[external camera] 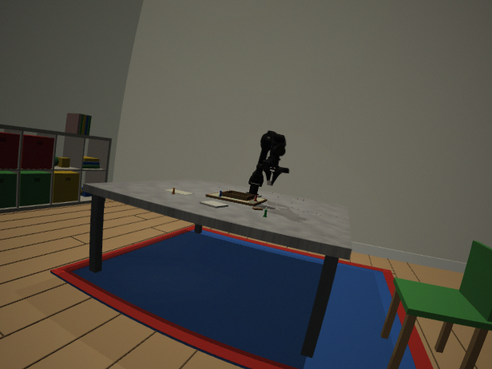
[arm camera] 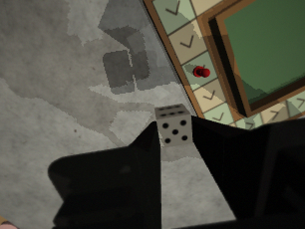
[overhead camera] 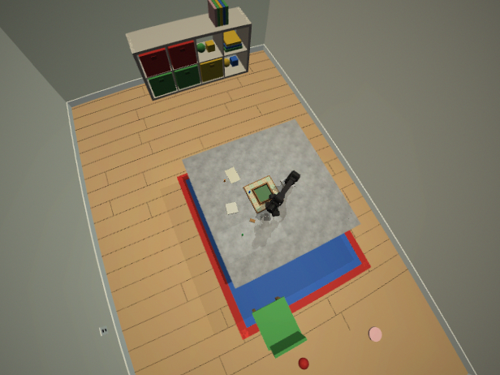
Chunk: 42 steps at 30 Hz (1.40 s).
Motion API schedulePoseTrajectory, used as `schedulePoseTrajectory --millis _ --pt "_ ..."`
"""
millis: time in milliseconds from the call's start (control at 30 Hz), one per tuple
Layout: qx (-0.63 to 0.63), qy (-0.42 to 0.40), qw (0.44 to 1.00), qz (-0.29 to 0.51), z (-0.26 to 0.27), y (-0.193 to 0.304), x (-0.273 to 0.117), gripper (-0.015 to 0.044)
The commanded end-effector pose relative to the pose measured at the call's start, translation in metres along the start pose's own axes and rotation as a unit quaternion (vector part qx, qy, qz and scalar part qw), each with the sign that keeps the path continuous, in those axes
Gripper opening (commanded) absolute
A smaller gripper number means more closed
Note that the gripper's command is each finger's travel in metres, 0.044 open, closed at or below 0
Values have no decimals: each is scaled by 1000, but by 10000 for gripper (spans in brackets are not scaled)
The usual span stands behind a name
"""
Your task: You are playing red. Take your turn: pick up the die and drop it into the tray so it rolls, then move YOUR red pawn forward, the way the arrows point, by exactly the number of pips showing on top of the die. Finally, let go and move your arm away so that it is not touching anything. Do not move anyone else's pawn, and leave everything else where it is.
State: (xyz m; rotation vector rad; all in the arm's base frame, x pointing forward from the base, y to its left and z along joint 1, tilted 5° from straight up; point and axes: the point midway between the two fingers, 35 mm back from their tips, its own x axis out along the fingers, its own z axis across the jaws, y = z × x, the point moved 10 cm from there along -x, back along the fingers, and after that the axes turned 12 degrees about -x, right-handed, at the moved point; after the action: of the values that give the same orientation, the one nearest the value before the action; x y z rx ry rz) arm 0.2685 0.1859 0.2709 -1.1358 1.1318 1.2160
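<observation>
My gripper [external camera: 270,182] [arm camera: 171,123] is shut on the white die [arm camera: 174,125], holding it above the table beside the board. The die's side towards the wrist camera shows five pips; its underside is hidden. The red pawn [arm camera: 201,72] [external camera: 255,198] stands upright on a pale green square of the board [arm camera: 187,44] [overhead camera: 253,205], outside the tray. Arrows mark the squares. The tray [arm camera: 279,101] [external camera: 240,195], brown-walled with a green floor, sits in the board's middle; its visible part holds nothing.
A blue pawn [overhead camera: 249,192] [external camera: 220,193] stands on the board's far side. A green pawn [overhead camera: 242,234] [external camera: 265,213], an orange pawn [overhead camera: 224,181] [external camera: 173,191], two pale cards [overhead camera: 232,174] [overhead camera: 231,208] and a small brown piece [overhead camera: 252,221] [external camera: 257,208] are off the board.
</observation>
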Motion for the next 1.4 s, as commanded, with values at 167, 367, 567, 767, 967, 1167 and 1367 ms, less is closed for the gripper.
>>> schedulePoseTrajectory --millis 167,367,567,767,967,1167,1367 --pt "-44 2 999 1 -53 -13 9 0" --pt "-72 4 997 1 -86 -17 15 0" --pt "-100 5 995 2 -120 -17 22 0" --pt "-128 6 992 3 -152 -13 28 0" --pt "-155 6 988 3 -181 -5 35 0" --pt "-158 7 987 -8 -184 -2 36 0" --pt "-156 14 982 -106 -185 15 41 0"
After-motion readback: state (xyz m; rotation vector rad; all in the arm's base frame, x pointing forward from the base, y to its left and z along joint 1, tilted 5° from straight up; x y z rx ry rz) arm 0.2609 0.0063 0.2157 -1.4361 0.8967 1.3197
